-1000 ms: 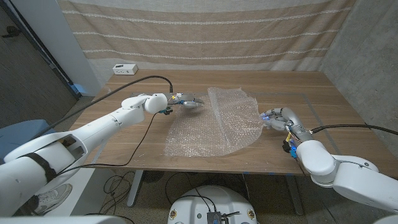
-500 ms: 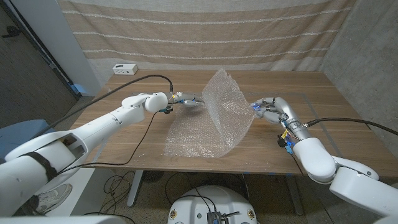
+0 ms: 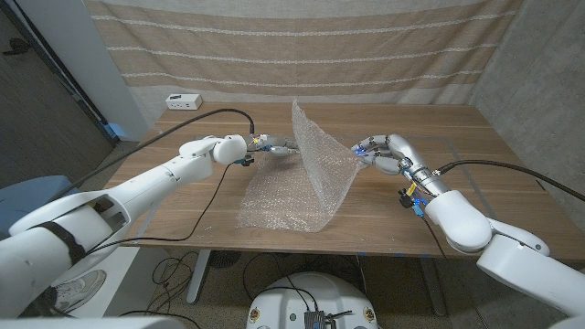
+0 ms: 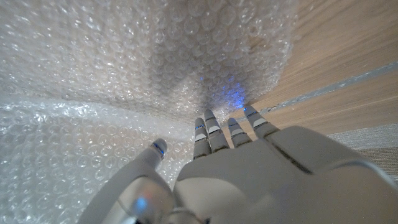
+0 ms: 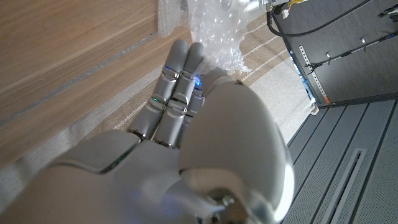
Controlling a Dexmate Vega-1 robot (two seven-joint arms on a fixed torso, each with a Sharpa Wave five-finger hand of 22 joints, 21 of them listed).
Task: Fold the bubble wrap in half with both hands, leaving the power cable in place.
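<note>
Glossy white rounded shells on both arms. Left hand [image 3: 274,146]: silver-grey segmented fingers [image 4: 211,134], dark joint bands, blue light at the fingertips. Right hand [image 3: 382,153]: same build, green and blue lights along the fingers [image 5: 177,81]. Black cable along each forearm; blue and yellow fittings at the wrists.

small white box [image 3: 183,100] at the wooden table's [image 3: 457,164] far left corner, striped curtain [image 3: 292,46] behind

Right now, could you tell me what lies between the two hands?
The raised bubble wrap stands between the left hand and right hand, seen in the head view.
</note>
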